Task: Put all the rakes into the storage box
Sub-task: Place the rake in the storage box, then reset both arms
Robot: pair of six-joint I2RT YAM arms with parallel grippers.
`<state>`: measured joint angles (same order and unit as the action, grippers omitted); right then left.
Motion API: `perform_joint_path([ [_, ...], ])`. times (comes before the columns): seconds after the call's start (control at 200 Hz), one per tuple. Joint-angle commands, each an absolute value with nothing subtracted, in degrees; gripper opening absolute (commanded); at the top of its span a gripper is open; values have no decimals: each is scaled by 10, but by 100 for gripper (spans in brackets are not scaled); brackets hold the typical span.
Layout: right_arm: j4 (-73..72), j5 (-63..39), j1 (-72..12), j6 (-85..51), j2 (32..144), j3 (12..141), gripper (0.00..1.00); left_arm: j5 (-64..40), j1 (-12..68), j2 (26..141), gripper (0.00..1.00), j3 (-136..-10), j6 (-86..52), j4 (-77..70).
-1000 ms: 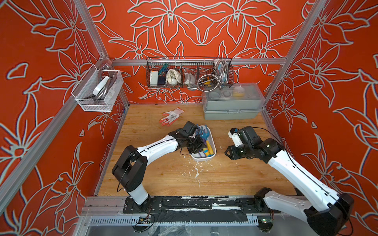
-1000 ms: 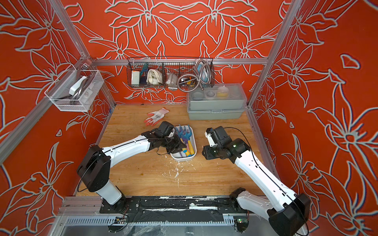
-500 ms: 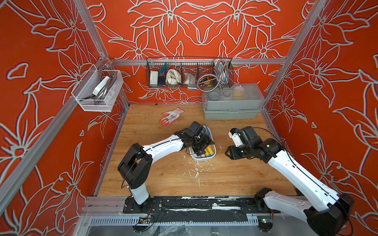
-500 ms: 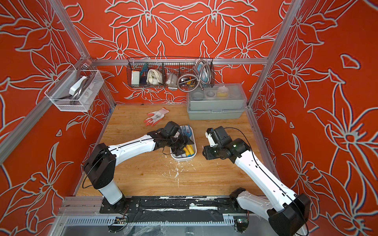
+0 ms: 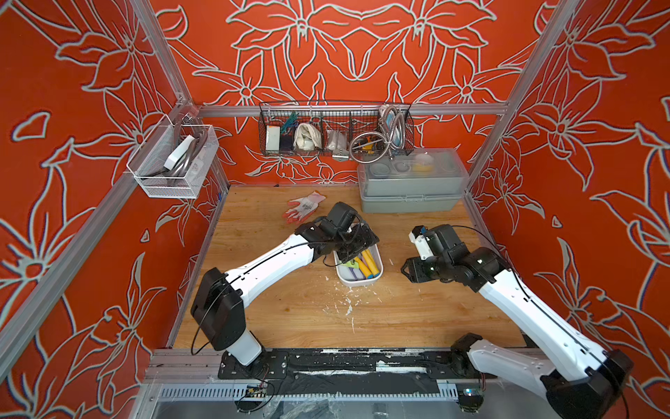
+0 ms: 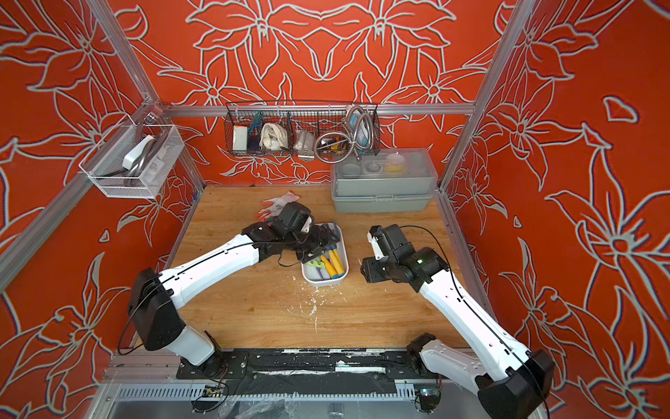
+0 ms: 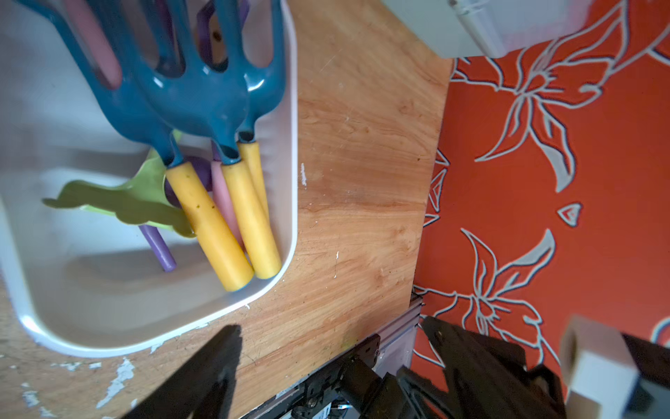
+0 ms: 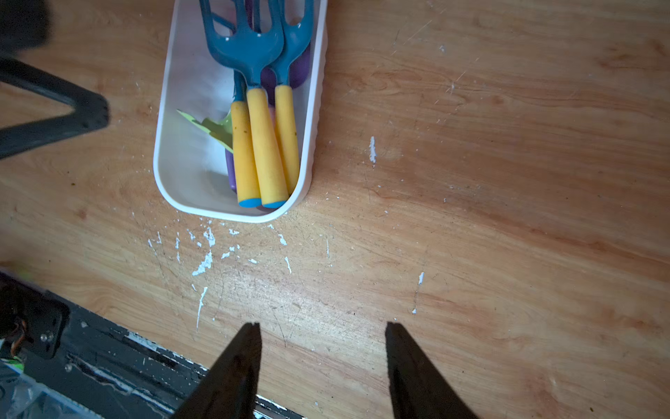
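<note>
The white storage box [image 5: 362,282] [image 6: 311,279] [image 8: 170,109] stands mid-table in both top views. The rake [image 8: 266,145] [image 7: 250,221], with a blue pronged head and a yellow handle, lies inside it on top of other yellow-handled tools. Nothing grips it. My left gripper [image 5: 362,239] [image 6: 326,235] [image 7: 337,362] hovers over the box's far end, open and empty. My right gripper [image 5: 408,270] [image 6: 366,270] [image 8: 322,344] is to the right of the box, well above bare wood, open and empty.
A grey case with a clear lid [image 5: 411,188] stands at the back right. A white-and-orange glove [image 5: 304,208] lies behind the box. A wire rack [image 5: 335,130] hangs on the back wall and a mesh basket [image 5: 174,163] on the left wall.
My left gripper moved over the box, opened and let go of the rake, which now lies in the box. My right gripper has opened wider in place.
</note>
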<state>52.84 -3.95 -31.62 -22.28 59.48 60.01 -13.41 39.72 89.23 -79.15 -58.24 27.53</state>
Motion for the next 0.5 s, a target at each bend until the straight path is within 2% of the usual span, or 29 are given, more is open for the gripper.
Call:
perform_joint_path([
  [0.0, 530, 52, -310, -244, 576, 640, 67, -64, 387, 850, 100, -825, -476, 331],
  [0.095, 512, 131, -308, -279, 572, 658, 78, -47, 365, 819, 100, -821, -428, 314],
  [0.14, 485, 161, -309, -306, 564, 647, 72, -42, 352, 800, 100, -812, -408, 297],
  [0.18, 436, 181, -309, -305, 549, 628, 71, -36, 336, 781, 100, -801, -398, 282],
  [0.23, 363, 174, -309, -262, 528, 607, 74, -4, 318, 754, 97, -781, -401, 264],
  [0.27, 308, 155, -308, -228, 513, 589, 82, 20, 306, 728, 93, -757, -391, 239],
  [0.32, 257, 145, -309, -200, 500, 577, 88, 17, 283, 696, 94, -730, -362, 198],
  [0.415, 227, 151, -308, -165, 518, 596, 88, -15, 238, 658, 97, -694, -290, 136],
  [0.496, 245, 154, -305, -143, 565, 635, 90, -14, 207, 661, 99, -697, -252, 148],
])
